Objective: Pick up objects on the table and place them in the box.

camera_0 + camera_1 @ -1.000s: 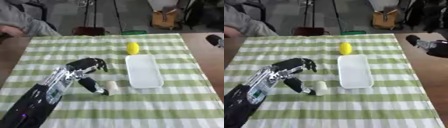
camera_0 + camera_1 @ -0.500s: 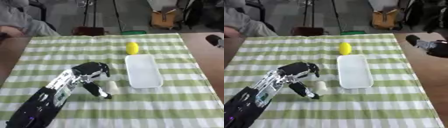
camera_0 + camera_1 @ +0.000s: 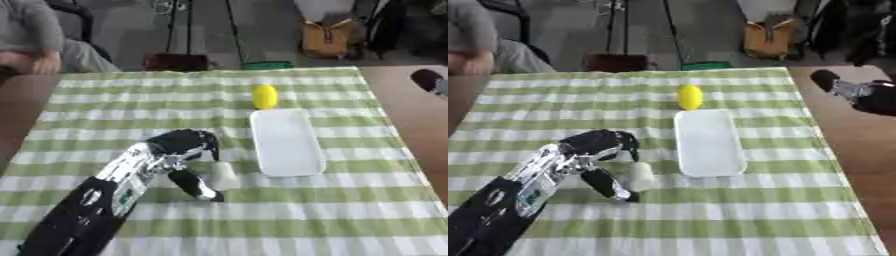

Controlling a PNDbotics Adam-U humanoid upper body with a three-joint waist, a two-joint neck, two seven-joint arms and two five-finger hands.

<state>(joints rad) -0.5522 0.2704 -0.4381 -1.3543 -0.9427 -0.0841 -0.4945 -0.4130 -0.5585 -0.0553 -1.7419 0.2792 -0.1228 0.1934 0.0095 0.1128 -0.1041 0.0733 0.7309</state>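
A small white cylinder (image 3: 223, 175) lies on the striped cloth just left of the shallow white box (image 3: 284, 142). My left hand (image 3: 179, 146) hovers over the cylinder's left side. Its fingers are bent above the cylinder and its thumb (image 3: 196, 185) is stretched down beside it, without closing round it. A yellow lemon-shaped object (image 3: 264, 96) rests at the far end of the box. My right hand (image 3: 866, 94) shows as a dark shape over the bare wood right of the cloth, away from everything.
The green and white striped cloth (image 3: 122, 107) covers the table, with bare brown wood (image 3: 859, 150) to the right. A person's sleeve and hand (image 3: 35, 55) rest at the far left corner. Bags and stands are on the floor beyond.
My left hand has come down a little, with hardly any sideways movement, beside the white cylinder. The cylinder, lemon and box have stayed put.
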